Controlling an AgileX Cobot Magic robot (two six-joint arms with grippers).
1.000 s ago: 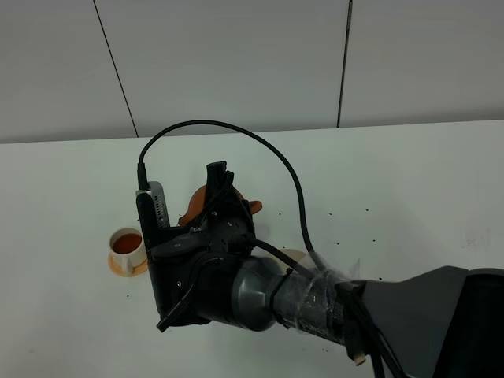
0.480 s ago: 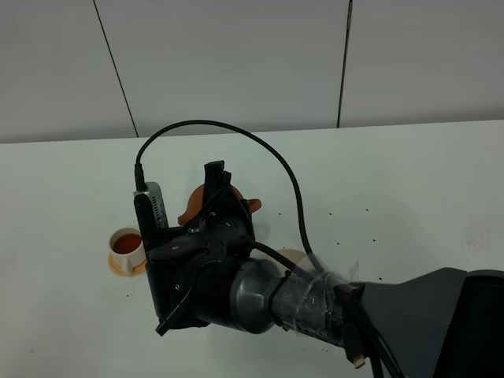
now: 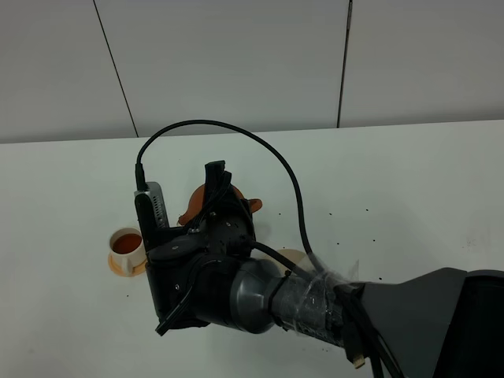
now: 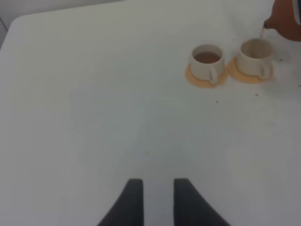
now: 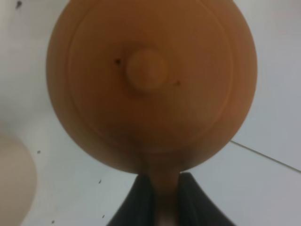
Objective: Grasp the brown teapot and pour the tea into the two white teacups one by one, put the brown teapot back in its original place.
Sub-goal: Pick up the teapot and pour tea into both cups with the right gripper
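In the exterior view my right gripper (image 3: 218, 190) reaches across to the left and holds the brown teapot (image 3: 195, 205) above the table. The right wrist view looks down on the teapot's lid (image 5: 146, 69); the gripper (image 5: 162, 200) is shut on the loop handle. One white teacup (image 3: 127, 246) (image 4: 207, 60) holds brown tea on its orange saucer (image 4: 197, 80). The other teacup (image 4: 255, 54) stands beside it, hidden by the arm in the exterior view. The teapot's spout (image 4: 282, 19) hangs tilted just over this cup, with a thin stream below it. My left gripper (image 4: 155, 200) is open and empty, well short of the cups.
The beige coaster (image 3: 297, 256) lies on the white table (image 3: 409, 173) partly under the right arm; its edge (image 5: 14, 181) also shows in the right wrist view. Small dark specks dot the table near it. A grey panelled wall (image 3: 236, 63) stands behind.
The right arm with the teapot has barely moved. Nothing else has moved.
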